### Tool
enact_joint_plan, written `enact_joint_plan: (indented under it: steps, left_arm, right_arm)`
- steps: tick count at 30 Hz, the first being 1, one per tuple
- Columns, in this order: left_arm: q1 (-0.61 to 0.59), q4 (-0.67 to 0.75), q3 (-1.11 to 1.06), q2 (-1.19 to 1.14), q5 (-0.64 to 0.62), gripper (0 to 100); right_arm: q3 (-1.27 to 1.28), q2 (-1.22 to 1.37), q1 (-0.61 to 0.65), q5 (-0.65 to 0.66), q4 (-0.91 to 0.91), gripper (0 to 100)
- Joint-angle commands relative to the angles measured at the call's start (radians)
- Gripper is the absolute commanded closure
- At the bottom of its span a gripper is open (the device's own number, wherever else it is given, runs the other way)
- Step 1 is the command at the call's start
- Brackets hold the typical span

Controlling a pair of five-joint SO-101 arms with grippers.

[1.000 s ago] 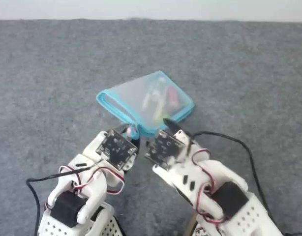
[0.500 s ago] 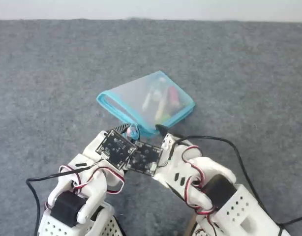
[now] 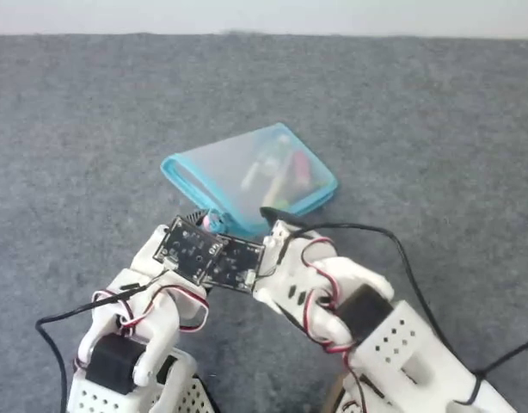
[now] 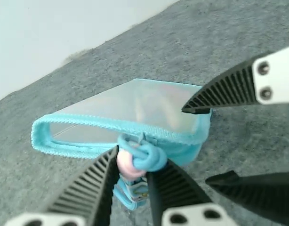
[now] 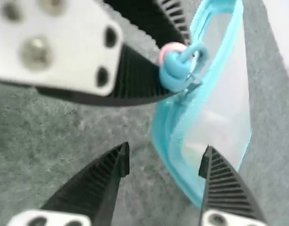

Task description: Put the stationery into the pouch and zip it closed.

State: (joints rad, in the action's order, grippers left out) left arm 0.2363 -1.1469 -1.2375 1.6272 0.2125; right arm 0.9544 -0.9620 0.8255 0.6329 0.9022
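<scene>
pouch point(image 3: 238, 172): thin see-through film with teal sewn edging, its zip edge held up off the grey felted worktop point(image 3: 436, 103). the stationery point(image 3: 279, 172) shows as coloured shapes through its wall, already inside. judged light and floppy, likely to slide or buckle if the zip is tugged with nothing bracing it. the film looks slick, so the stitched edging and the pull are the better purchase. the zip pull point(image 4: 137, 157), a knotted blue cord with a pink bead, sits on the pouch's zip edge nearest the arms. left claw point(image 4: 134, 165) is nipped tight on that pull, its arm low and stretched toward the pouch. right claw point(image 5: 165, 153) is part open and grips nothing, its fingers straddling the pouch's zip edge just beside the pull, its arm leaning in alongside.
</scene>
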Motion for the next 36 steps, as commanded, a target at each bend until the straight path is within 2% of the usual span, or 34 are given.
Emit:
enact_joint_plan:
  steps: [1,8,14,18,21,26,30,36]
  left_arm:
    - [-0.012,-0.017,0.064,0.009,0.028,99]
    - [0.011,-0.040,0.068,0.006,0.068,99]
    - [0.015,-0.103,0.179,0.005,0.087,99]
    - [0.110,-0.107,0.271,-0.005,0.080,99]
    - [0.169,-0.106,0.320,-0.081,0.023,99]
    - [0.264,-0.109,0.341,-0.184,0.015,99]
    - [0.273,-0.123,0.335,-0.160,0.015,99]
    - [0.272,-0.129,0.331,-0.144,0.017,99]
  right_arm:
    - [-0.087,0.044,-0.035,0.034,-0.030,75.7]
    - [-0.086,0.091,-0.036,0.054,-0.073,75.7]
    - [-0.071,-0.022,-0.038,0.061,0.091,75.7]
    - [-0.025,-0.206,-0.041,0.014,0.111,75.7]
    - [0.026,-0.317,-0.042,-0.017,0.116,75.7]
    - [0.037,-0.380,-0.090,-0.063,0.077,75.7]
    - [0.031,-0.389,-0.130,-0.083,0.048,75.7]
    - [-0.021,-0.378,-0.051,-0.086,0.054,75.7]
